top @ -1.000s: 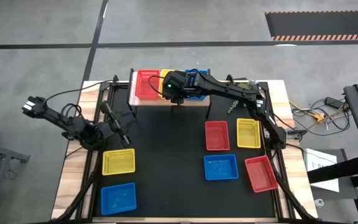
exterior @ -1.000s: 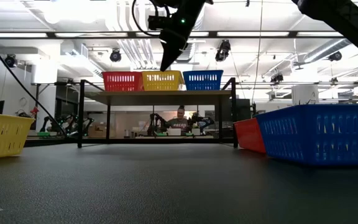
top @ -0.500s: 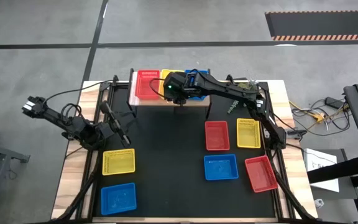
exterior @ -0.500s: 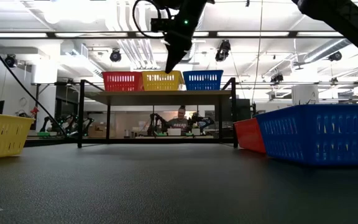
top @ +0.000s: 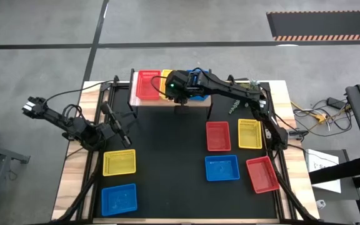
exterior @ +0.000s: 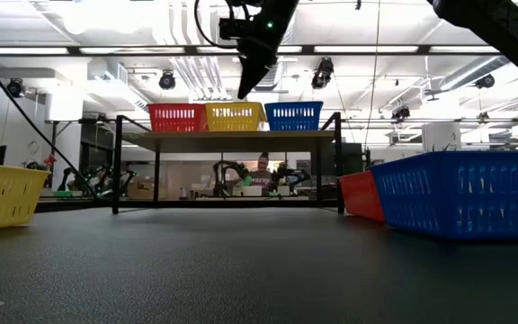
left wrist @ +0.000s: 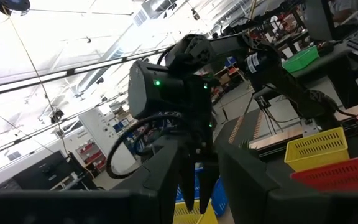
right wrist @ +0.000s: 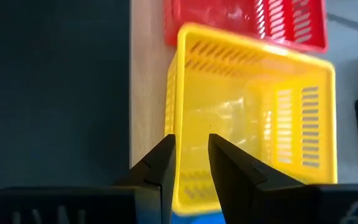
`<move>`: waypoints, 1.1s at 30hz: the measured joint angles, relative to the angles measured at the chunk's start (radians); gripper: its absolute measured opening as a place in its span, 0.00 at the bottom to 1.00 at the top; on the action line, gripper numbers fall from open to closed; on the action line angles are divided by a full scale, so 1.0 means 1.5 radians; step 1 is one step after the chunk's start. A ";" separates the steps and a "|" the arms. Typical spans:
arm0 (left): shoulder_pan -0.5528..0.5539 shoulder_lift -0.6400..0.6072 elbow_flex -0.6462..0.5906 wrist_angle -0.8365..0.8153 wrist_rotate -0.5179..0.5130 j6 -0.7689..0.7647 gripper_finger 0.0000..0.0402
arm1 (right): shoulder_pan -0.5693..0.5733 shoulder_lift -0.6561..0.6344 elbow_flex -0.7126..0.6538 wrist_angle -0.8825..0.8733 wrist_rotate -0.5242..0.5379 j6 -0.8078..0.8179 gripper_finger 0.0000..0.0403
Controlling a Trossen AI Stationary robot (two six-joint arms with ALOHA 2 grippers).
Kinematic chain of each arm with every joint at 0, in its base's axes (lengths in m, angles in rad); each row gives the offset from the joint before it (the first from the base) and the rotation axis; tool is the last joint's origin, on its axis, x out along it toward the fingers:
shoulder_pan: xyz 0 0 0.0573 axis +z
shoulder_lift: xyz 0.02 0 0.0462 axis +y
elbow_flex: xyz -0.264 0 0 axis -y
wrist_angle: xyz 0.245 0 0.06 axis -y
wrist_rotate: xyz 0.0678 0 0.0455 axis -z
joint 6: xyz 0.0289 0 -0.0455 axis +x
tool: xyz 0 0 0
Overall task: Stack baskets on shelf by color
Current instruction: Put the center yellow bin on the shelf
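Note:
Three baskets stand in a row on the shelf (exterior: 227, 135): red (exterior: 176, 118), yellow (exterior: 235, 117) and blue (exterior: 293, 116). My right gripper (exterior: 245, 90) hangs just above the yellow basket (right wrist: 253, 118), slanting down over its near wall, clear of the rim. Its fingers are a little apart with nothing between them. My left gripper (top: 129, 142) waits open at the table's left, above the table. Six more baskets rest flat on the table: yellow (top: 119, 162), blue (top: 119, 199), red (top: 218, 135), yellow (top: 249, 134), blue (top: 222, 167), red (top: 262, 174).
The shelf's wood plank (right wrist: 148, 74) runs along the table's far edge on thin black legs (exterior: 117, 166). The black table top (top: 167, 162) lies bare between the two groups of loose baskets. Cables run along the table's left and right sides.

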 joint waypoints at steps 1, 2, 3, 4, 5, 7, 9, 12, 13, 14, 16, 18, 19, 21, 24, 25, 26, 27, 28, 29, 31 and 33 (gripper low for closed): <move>0.000 0.000 0.000 0.000 0.000 0.001 0.24 | 0.000 0.000 0.000 0.012 -0.001 0.000 0.22; 0.000 0.000 0.000 -0.002 0.000 0.002 0.24 | 0.000 0.000 0.000 0.026 -0.001 0.000 0.22; 0.000 0.000 0.000 -0.003 0.000 0.003 0.24 | 0.000 0.000 0.000 0.044 -0.001 -0.003 0.22; 0.000 0.000 0.000 -0.004 -0.001 0.003 0.24 | 0.000 0.001 -0.001 0.067 -0.001 -0.008 0.22; 0.000 0.000 0.000 -0.005 -0.002 0.003 0.24 | 0.000 0.001 -0.001 0.091 -0.002 -0.011 0.22; 0.000 0.000 0.000 -0.004 -0.004 0.004 0.24 | 0.000 0.002 -0.001 0.133 -0.008 -0.018 0.22; 0.000 0.000 0.000 -0.005 -0.007 0.004 0.24 | 0.000 0.002 -0.006 0.175 -0.034 -0.023 0.19; 0.000 -0.001 0.000 -0.005 -0.017 0.004 0.24 | -0.004 0.002 -0.027 0.222 -0.076 -0.025 0.13; 0.000 -0.002 0.000 -0.005 -0.017 0.004 0.24 | -0.004 0.002 -0.037 0.234 -0.081 -0.027 0.11; 0.000 -0.003 0.000 -0.007 -0.017 0.004 0.24 | -0.005 0.003 -0.048 0.246 -0.082 -0.032 0.09; 0.000 -0.004 0.000 -0.011 -0.017 0.004 0.24 | -0.006 0.003 -0.071 0.271 -0.089 -0.043 0.04; 0.000 -0.004 0.000 -0.015 -0.017 0.004 0.24 | -0.007 0.003 -0.094 0.303 -0.089 -0.047 0.03; 0.000 -0.005 0.000 -0.016 -0.017 0.004 0.24 | -0.008 0.003 -0.101 0.307 -0.088 -0.051 0.02; 0.000 -0.005 0.000 -0.017 -0.018 0.004 0.24 | -0.008 0.004 -0.106 0.306 -0.073 -0.053 0.02; 0.000 -0.007 0.000 -0.017 -0.018 0.004 0.24 | -0.008 0.004 -0.107 0.296 -0.067 -0.052 0.02; 0.000 -0.008 0.000 -0.017 -0.018 0.004 0.24 | -0.008 0.004 -0.107 0.293 -0.066 -0.052 0.02; 0.000 -0.008 0.000 -0.017 -0.018 0.004 0.24 | -0.008 0.004 -0.107 0.287 -0.066 -0.052 0.02; 0.000 -0.008 0.000 -0.017 -0.018 0.004 0.24 | -0.008 0.004 -0.107 0.280 -0.066 -0.052 0.02; 0.000 -0.008 0.000 -0.018 -0.018 0.005 0.24 | -0.008 0.004 -0.107 0.275 -0.066 -0.051 0.02; 0.000 -0.008 0.000 -0.018 -0.018 0.006 0.24 | -0.008 0.004 -0.107 0.269 -0.066 -0.049 0.02; 0.000 -0.009 0.000 -0.018 -0.018 0.009 0.24 | -0.009 0.004 -0.107 0.259 -0.066 -0.048 0.02; 0.000 -0.009 0.000 -0.022 -0.018 0.009 0.24 | -0.009 0.004 -0.107 0.256 -0.066 -0.048 0.02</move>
